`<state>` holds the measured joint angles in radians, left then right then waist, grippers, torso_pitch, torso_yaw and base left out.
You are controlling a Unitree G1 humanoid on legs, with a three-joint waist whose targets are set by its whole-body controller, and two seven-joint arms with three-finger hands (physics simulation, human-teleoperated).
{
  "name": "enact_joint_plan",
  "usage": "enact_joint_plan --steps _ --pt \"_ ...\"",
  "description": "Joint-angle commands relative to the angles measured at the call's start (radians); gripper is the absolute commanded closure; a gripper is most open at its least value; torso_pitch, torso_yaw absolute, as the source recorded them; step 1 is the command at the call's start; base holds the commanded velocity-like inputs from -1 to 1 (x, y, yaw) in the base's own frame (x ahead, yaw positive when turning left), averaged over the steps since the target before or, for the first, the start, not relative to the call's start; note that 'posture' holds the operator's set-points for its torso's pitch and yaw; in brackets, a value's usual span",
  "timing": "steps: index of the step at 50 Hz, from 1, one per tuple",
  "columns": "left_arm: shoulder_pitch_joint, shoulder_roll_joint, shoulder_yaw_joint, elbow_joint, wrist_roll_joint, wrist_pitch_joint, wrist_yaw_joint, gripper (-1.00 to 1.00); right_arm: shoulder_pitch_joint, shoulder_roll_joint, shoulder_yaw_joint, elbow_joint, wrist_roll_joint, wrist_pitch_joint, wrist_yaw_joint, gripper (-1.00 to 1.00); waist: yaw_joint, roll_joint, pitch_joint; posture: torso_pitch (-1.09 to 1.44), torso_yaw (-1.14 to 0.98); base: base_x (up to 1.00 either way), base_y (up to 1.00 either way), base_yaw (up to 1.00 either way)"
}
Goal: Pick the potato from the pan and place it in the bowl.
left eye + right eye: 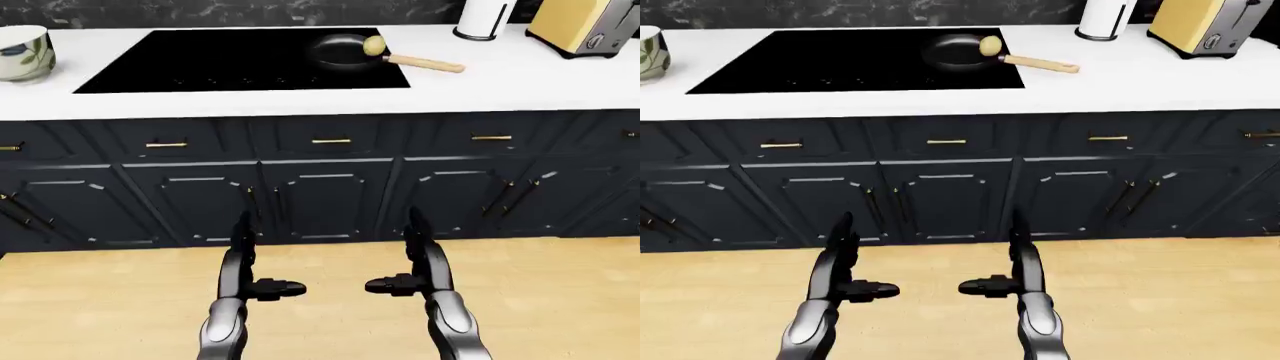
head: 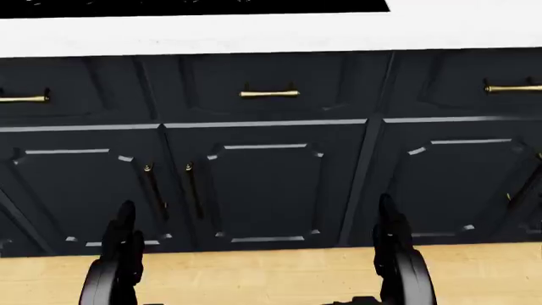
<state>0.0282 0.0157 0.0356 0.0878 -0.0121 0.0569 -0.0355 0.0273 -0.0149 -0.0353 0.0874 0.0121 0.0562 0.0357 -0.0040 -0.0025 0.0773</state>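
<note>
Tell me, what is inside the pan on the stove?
The pan holds one potato, at its right rim by the wooden handle. The dark interior hides any smaller contents.

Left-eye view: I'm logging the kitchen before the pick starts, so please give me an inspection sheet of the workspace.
Surface: white counter with a black stove set into it.
Job's things: potato sits at the right rim of the pan on the stove; bowl stands on the counter at far left.
Clutter: paper towel roll and toaster at top right.
Hands: left hand and right hand open, empty, low over the floor, well short of the counter.
Cables: nothing seen.
Surroundings: dark cabinets with brass handles, wooden floor, dark marbled wall behind.
</note>
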Motion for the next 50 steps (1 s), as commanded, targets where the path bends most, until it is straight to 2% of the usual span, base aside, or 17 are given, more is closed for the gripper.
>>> enact_joint_plan --steps 1,3,4,5,7,8,19,23,34,38,39,50 --pt "-0.035 0.005 0.005 -0.070 -0.007 -0.072 -0.003 -1.00 -0.030 -0.004 0.002 -0.082 0.001 -0.059 0.002 -1.00 -0.002 -0.008 -0.001 0.00 0.00 0.00 0.00 0.00" --pt "-0.043 0.006 0.009 -0.066 -0.010 -0.069 -0.003 -1.00 -0.031 -0.002 0.003 -0.090 0.000 -0.049 0.000 -1.00 0.007 -0.001 -0.062 0.00 0.00 0.00 0.00 0.00" --pt "-0.044 0.006 0.010 -0.067 -0.012 -0.068 -0.003 -1.00 -0.033 -0.002 0.003 -0.086 0.000 -0.052 0.000 -1.00 0.007 -0.001 -0.052 0.00 0.00 0.00 0.00 0.00" --pt "-0.046 0.007 0.011 -0.054 -0.013 -0.079 -0.004 -1.00 -0.034 -0.002 0.003 -0.088 -0.001 -0.048 -0.002 -1.00 0.007 -0.006 -0.017 0.00 0.00 0.00 0.00 0.00" --pt "-0.043 0.007 0.011 -0.063 -0.014 -0.075 -0.004 -1.00 -0.033 -0.002 0.004 -0.087 -0.003 -0.049 -0.003 -1.00 0.007 -0.007 -0.069 0.00 0.00 0.00 0.00 0.00" --pt "-0.042 0.007 0.011 -0.067 -0.015 -0.074 -0.004 -1.00 -0.037 -0.002 0.002 -0.072 -0.002 -0.062 -0.002 -1.00 0.007 -0.007 -0.075 0.00 0.00 0.00 0.00 0.00" --pt "-0.057 0.010 0.020 -0.069 -0.026 -0.059 -0.003 -1.00 -0.043 -0.008 -0.002 -0.081 -0.006 -0.063 -0.003 -1.00 0.007 -0.003 -0.086 0.00 0.00 0.00 0.00 0.00" --pt "-0.084 0.018 0.036 -0.088 -0.038 -0.027 0.017 -1.00 -0.076 -0.011 -0.005 -0.068 -0.020 -0.061 -0.012 -1.00 0.007 -0.002 -0.092 0.00 0.00 0.00 0.00 0.00" --pt "-0.174 0.053 0.077 -0.104 -0.072 0.050 0.031 -1.00 -0.191 -0.018 -0.023 -0.136 -0.007 0.096 -0.057 -1.00 0.007 0.000 -0.092 0.00 0.00 0.00 0.00 0.00" --pt "-0.211 0.065 0.082 -0.103 -0.076 0.073 0.033 -1.00 -0.244 -0.025 -0.020 -0.118 -0.010 0.108 -0.076 -1.00 0.006 0.001 -0.091 0.00 0.00 0.00 0.00 0.00" --pt "-0.229 0.072 0.087 -0.087 -0.075 0.071 0.035 -1.00 -0.261 -0.033 -0.013 -0.121 -0.046 0.091 -0.095 -1.00 0.007 0.001 -0.090 0.00 0.00 0.00 0.00 0.00" --pt "-0.350 0.119 0.110 -0.115 -0.104 0.182 0.033 -1.00 -0.391 -0.062 -0.035 -0.221 -0.027 0.306 -0.063 -1.00 0.008 0.003 -0.086 0.00 0.00 0.00 0.00 0.00"
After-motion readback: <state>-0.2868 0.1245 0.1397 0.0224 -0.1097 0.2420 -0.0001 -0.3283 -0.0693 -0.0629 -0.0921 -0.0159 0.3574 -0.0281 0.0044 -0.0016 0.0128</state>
